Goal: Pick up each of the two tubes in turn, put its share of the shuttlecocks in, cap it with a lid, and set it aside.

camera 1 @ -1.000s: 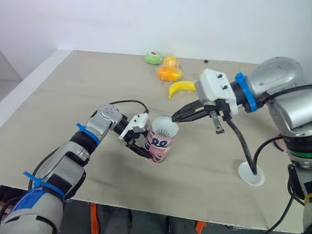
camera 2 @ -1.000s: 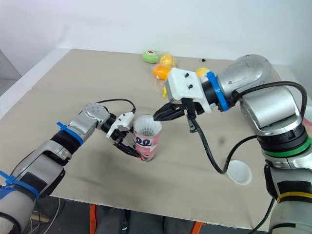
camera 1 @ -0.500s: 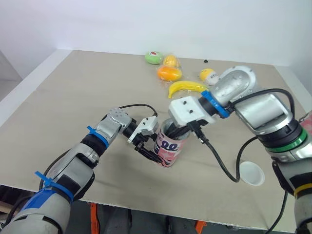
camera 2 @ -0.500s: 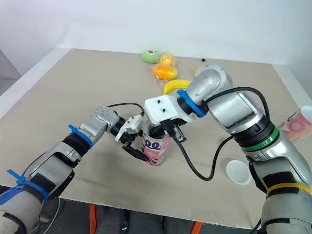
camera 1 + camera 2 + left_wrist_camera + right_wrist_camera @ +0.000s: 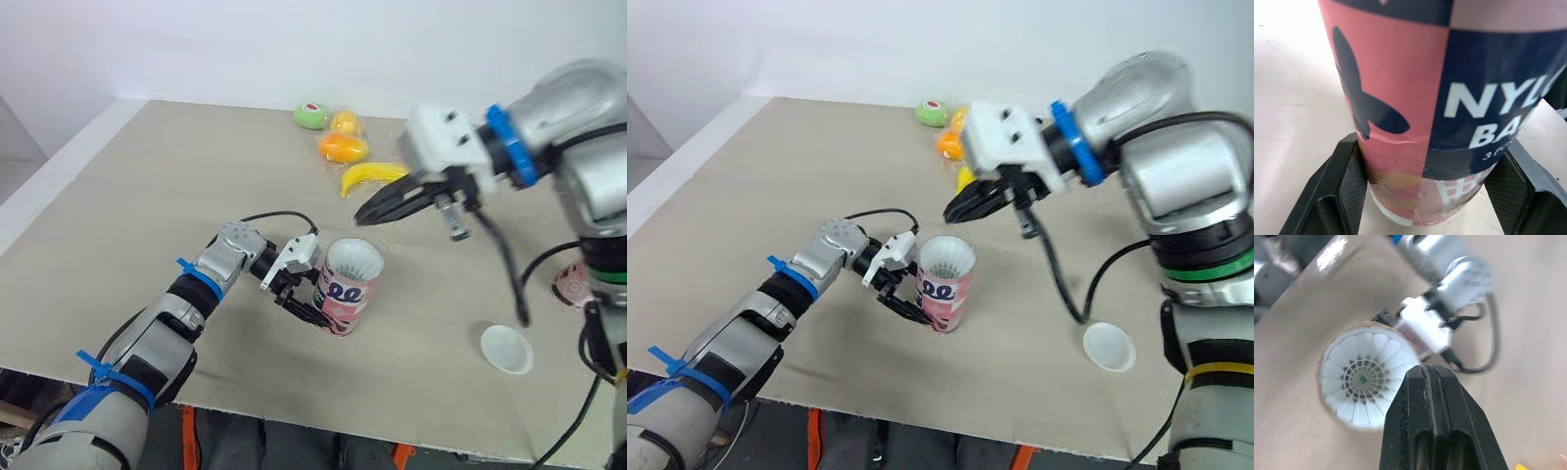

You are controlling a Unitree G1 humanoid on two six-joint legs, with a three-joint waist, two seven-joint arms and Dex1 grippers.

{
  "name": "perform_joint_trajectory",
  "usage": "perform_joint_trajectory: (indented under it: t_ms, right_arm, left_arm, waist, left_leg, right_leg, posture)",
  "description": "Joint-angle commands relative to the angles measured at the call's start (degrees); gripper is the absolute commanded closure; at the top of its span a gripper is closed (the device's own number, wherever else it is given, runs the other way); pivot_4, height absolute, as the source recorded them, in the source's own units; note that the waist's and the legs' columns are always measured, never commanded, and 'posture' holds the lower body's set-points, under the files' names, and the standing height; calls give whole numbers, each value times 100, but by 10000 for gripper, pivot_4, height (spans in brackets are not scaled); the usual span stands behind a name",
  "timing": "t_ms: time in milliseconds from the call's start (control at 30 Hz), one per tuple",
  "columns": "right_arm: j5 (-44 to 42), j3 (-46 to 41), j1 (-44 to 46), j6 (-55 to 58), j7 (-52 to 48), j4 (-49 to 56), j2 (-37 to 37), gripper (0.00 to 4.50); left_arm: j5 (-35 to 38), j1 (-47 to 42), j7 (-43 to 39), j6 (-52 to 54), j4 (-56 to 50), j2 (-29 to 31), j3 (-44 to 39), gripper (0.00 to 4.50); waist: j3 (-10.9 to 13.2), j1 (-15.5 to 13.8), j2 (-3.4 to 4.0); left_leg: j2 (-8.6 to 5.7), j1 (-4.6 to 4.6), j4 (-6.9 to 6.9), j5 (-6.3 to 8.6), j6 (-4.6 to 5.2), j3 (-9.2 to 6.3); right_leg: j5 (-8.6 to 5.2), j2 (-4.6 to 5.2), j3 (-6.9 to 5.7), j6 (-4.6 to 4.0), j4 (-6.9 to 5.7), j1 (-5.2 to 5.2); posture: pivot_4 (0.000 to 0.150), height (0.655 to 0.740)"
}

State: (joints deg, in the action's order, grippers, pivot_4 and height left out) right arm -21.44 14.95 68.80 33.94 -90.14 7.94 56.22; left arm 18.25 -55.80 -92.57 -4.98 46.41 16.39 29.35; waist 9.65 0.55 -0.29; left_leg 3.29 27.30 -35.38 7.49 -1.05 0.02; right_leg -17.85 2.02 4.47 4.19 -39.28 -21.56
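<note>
Nearest me, the white lid (image 5: 506,349) lay flat on the table (image 5: 147,196), off to the R of the work and apart from everything. I judged that a handy spot: R arm could reach it w/o crossing the L.

Next back, left gripper (image 5: 306,302) was clamped on the pink tube (image 5: 348,289), low down near its base. In the L wrist view its fingers (image 5: 1347,191) sat one each side of the tube wall, pads pressed to it. The tube stood upright on the table, mouth up. Low grip made sense to me: it steadied the tube and left the mouth free for loading from above.

A white shuttlecock (image 5: 1362,378) sat inside, skirt up, near the rim. Couldn't tell how many lay under it.

A pink object (image 5: 571,284) lay further R, partly hidden by the R arm. Prob. the 2nd tube, not sure.

Right gripper (image 5: 367,213) hung above and just beyond the tube mouth, fingers shut tight together w/ nothing in them. My read: loading of this tube was done or close to it, capping not yet done.

Furthest off: a banana (image 5: 372,176), an orange (image 5: 342,147), a yellow fruit (image 5: 344,122) and a green item (image 5: 312,117), grouped well clear of the tube.
</note>
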Motion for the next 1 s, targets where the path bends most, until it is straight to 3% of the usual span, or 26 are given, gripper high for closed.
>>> perform_joint_trajectory:
  t_ms: [33, 167, 200, 267, 433, 767, 1000]
  right_arm:
    - [-83, -978, -574, 161, 1, 227, 923, 44239]
    - [316, -1926, -2497, -86, 488, 123, 1786, 44239]
    - [432, -2172, -3115, -137, 543, 71, 1931, 41722]
    - [528, -2582, -4075, -239, 592, 30, 2060, 35909]
    - [418, -3070, -5537, -242, 746, -185, 1835, 11913]
    - [783, -2454, -6189, -649, 931, -1101, 1768, 11913]
    - [1016, -2042, -6111, -872, 1195, -1454, 1581, 11913]
  left_arm:
    - [-147, 151, 78, -309, 83, -252, -371, 13611]
    - [-236, 344, 219, -562, 118, -559, -672, 13611]
    - [-274, 398, 254, -607, 139, -635, -722, 13611]
    - [-373, 459, 360, -718, 211, -765, -803, 13611]
    - [-610, 554, 490, -962, 433, -1088, -915, 13611]
    - [-945, 557, 705, -1187, 706, -1367, -1077, 13611]
    - [-1122, 604, 662, -1192, 704, -1338, -1078, 13611]
  waist:
    - [3, -60, -10]
    - [4, -91, -10]
    - [3, -103, -9]
    - [2, -93, -2]
    - [-5, -87, 14]
    - [-5, -71, 17]
    - [-5, -70, 17]
  left_leg:
    - [-2, 0, 1, 0, 0, -4]
    - [0, -2, -2, 5, -2, -5]
    - [1, -2, -5, 5, -2, -3]
    - [-5, -2, -11, 4, -2, -4]
    - [-7, -11, -11, 3, -1, -3]
    - [-14, -22, -19, -9, -6, -5]
    - [-16, -23, -18, -15, -8, -7]
  right_leg:
    - [-2, 1, -5, -1, 6, 5]
    - [-2, -1, -5, -2, 10, 10]
    - [-2, -1, -4, -2, 10, 8]
    - [-2, 3, -5, 1, 8, 13]
    - [0, 0, 2, 4, 3, 19]
    - [12, 3, 6, 18, 4, 30]
    - [16, 2, 6, 22, 4, 31]
  posture:
    - [1500, 7179]
    - [1500, 7179]
    - [1500, 7179]
    - [1500, 7179]
    - [1500, 7179]
    - [1500, 7179]
    - [1500, 7179]
